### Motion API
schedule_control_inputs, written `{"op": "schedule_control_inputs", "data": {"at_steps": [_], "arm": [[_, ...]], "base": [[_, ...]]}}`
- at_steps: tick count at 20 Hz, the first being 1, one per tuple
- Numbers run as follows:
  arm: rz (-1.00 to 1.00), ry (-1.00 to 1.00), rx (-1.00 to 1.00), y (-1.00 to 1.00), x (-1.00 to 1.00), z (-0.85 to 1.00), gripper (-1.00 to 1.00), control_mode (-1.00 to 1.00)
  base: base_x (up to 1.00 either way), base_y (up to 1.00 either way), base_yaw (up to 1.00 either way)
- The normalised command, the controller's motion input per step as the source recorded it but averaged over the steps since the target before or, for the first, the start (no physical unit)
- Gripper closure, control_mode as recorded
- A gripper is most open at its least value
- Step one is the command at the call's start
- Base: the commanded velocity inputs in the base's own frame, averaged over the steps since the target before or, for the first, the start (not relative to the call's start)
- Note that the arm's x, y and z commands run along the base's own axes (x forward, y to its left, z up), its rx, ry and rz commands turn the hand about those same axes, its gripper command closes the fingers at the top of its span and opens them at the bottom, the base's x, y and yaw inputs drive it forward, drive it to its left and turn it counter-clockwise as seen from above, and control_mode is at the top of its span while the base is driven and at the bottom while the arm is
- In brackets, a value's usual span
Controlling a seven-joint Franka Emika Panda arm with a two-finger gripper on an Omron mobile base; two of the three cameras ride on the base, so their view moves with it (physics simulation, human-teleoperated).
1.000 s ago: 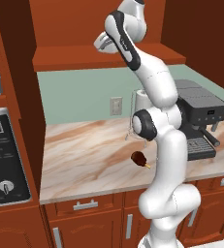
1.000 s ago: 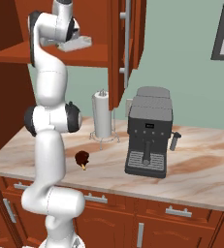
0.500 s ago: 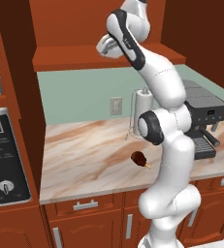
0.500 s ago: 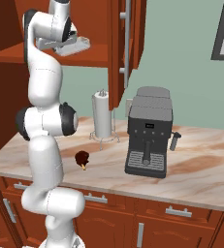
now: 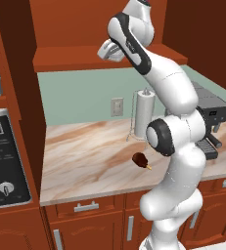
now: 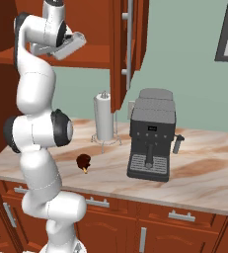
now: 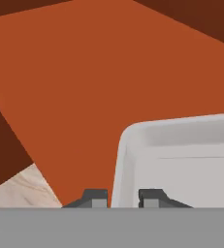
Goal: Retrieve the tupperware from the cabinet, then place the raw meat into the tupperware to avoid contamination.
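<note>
Tupperware (image 7: 181, 160) hangs tilted from the gripper, lifted off the reddish-brown shelf (image 7: 84, 87), its rounded near rim between the two dark fingertips (image 7: 96, 197) of the jaws. They pinch that rim, narrowly apart. Raw meat (image 5: 141, 159) lies on the marble table (image 5: 85, 156), near the paper-towel roll (image 5: 145, 113). An espresso machine (image 6: 151, 141) stands further right.
</note>
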Motion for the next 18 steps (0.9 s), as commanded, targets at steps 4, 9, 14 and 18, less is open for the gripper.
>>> {"op": "schedule_control_inputs", "data": {"at_steps": [4, 9, 14, 18], "arm": [[0.0, 0.0, 0.0, -0.06, -0.76, -0.06, 1.0, -1.0], [0.0, 0.0, 0.0, -0.07, -0.78, 0.0, 1.0, -1.0], [0.0, 0.0, 0.0, -0.04, -0.82, 0.0, 1.0, -1.0], [0.0, 0.0, 0.0, -0.03, -0.86, 0.0, 1.0, -1.0]], "base": [[0.0, 0.0, 0.0], [0.0, 0.0, 0.0], [0.0, 0.0, 0.0], [0.0, 0.0, 0.0]]}}
